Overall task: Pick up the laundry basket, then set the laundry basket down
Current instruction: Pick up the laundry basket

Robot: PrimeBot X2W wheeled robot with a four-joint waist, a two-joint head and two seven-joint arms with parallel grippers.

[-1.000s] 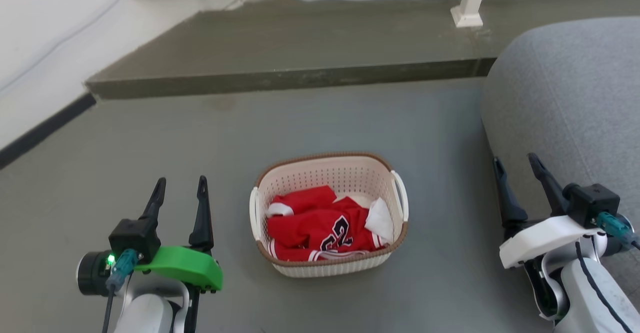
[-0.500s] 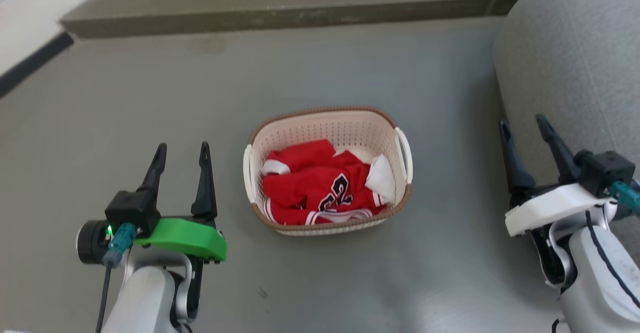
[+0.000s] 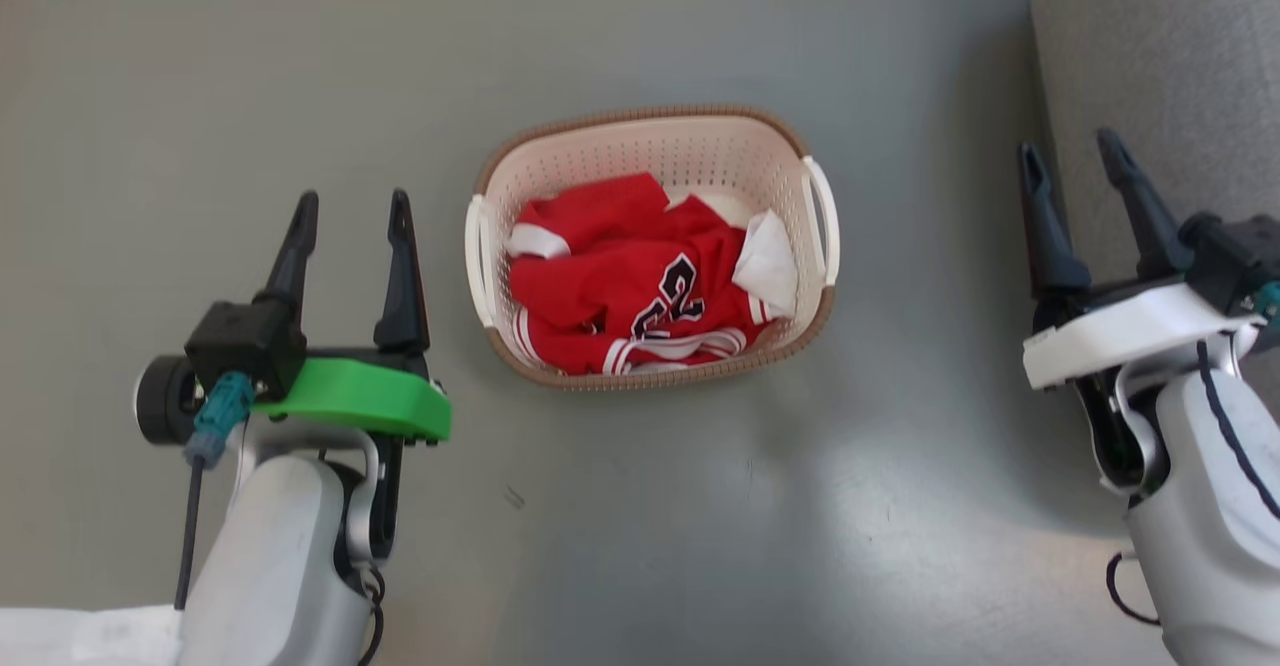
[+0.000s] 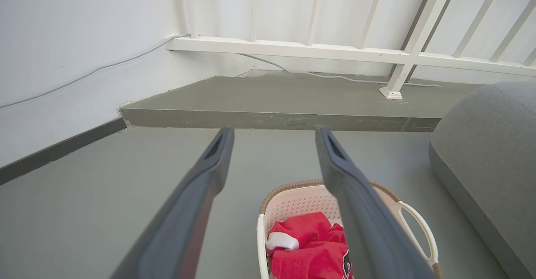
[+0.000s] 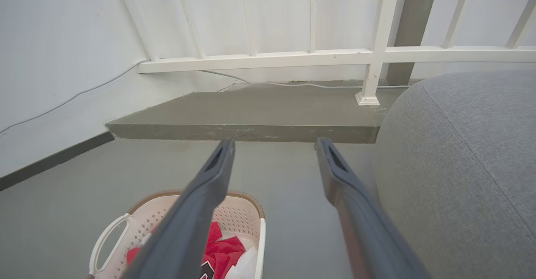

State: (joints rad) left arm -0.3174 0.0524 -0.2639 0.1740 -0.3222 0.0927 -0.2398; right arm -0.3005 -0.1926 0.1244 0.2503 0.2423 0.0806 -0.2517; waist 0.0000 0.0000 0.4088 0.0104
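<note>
Left gripper (image 3: 354,196): fingers spread, holding nothing, just left of the laundry basket (image 3: 640,114), not touching its handle. Basket sits on grey floor (image 3: 200,66) between both arms, red jersey (image 3: 620,291) inside. Right gripper (image 3: 1068,142): spread, holding nothing, by the grey cushion (image 3: 1160,46) edge. Head camera has dipped since earlier; basket unmoved. Floor gap wider on basket's right.

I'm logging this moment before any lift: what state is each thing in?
laundry basket: upright on the floor, not gripped, both handles free.
red jersey: crumpled inside the basket.
left tool: open, empty, apart from the basket.
right tool: open, empty, apart from the basket.
</note>
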